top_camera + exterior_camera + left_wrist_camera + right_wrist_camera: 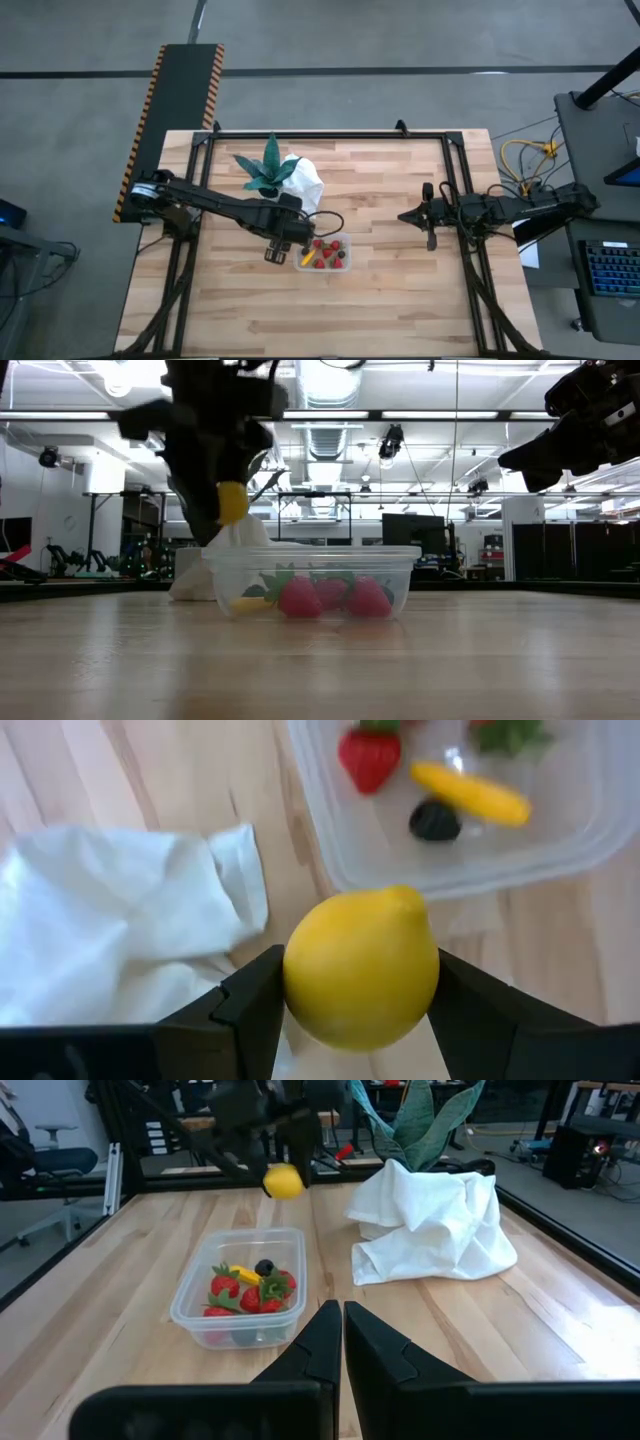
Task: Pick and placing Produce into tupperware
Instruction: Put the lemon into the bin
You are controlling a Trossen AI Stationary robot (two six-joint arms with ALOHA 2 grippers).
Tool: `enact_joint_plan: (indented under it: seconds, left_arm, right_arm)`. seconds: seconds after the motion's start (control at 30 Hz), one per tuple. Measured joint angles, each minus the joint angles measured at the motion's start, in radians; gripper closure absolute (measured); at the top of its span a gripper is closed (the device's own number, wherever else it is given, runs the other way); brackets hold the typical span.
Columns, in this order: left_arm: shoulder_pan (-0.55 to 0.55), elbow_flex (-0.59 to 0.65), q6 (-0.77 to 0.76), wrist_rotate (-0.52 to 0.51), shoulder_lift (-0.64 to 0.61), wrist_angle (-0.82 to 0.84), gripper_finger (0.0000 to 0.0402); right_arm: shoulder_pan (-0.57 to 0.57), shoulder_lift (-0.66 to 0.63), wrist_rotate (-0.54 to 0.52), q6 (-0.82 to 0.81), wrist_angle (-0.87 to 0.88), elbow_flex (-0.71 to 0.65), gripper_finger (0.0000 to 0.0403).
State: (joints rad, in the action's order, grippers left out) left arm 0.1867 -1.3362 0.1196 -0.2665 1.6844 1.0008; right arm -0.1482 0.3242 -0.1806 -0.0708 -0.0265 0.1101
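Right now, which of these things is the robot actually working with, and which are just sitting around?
Part of the job:
- lemon, held in the left gripper
- clear container
- strawberries, yellow piece and dark berry inside it

Just lying about:
- white cloth
- potted plant

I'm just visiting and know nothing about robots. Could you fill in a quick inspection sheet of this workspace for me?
Surface: wooden table, bare around the container.
Job's things: clear tupperware holding strawberries, a yellow-orange piece and a dark berry; lemon not yet in.
Clutter: white cloth, green potted plant.
Grippers: left gripper holds the lemon above the table beside the tupperware; right gripper shut, empty, waiting to the side.
Cables: yellow coil off the table.
Surroundings: workshop floor, keyboard.
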Motion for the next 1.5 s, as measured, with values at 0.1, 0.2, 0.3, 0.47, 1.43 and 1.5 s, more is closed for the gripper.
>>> enact_joint_plan:
  seconds: [0.1, 0.2, 0.3, 0.47, 1.43, 1.5]
  left_arm:
    - [0.01, -0.03, 0.0, 0.002, 0.0, -0.02, 0.0213]
    - [0.018, -0.038, 0.003, 0.053, 0.0, -0.103, 0.0213]
    - [0.025, -0.038, 0.02, 0.106, 0.004, -0.189, 0.0213]
    - [0.031, -0.038, 0.027, 0.12, 0.045, -0.235, 0.0213]
    - [0.024, -0.075, 0.096, 0.104, 0.213, -0.234, 0.0177]
    - [0.024, -0.075, 0.096, 0.104, 0.213, -0.235, 0.0176]
  right_arm:
    - [0.0, 0.0, 0.0, 0.0, 0.0, 0.0, 0.0394]
    - [0.0, 0.0, 0.0, 0.0, 0.0, 0.0, 0.0394]
    - [0.0, 0.0, 0.0, 0.0, 0.0, 0.0, 0.0394]
    - [0.0, 0.0, 0.0, 0.0, 0.0, 0.0, 0.0394]
    - [0.0, 0.0, 0.0, 0.0, 0.0, 0.0, 0.0394]
    - [0.0, 0.0, 0.0, 0.0, 0.0, 0.0, 0.0394]
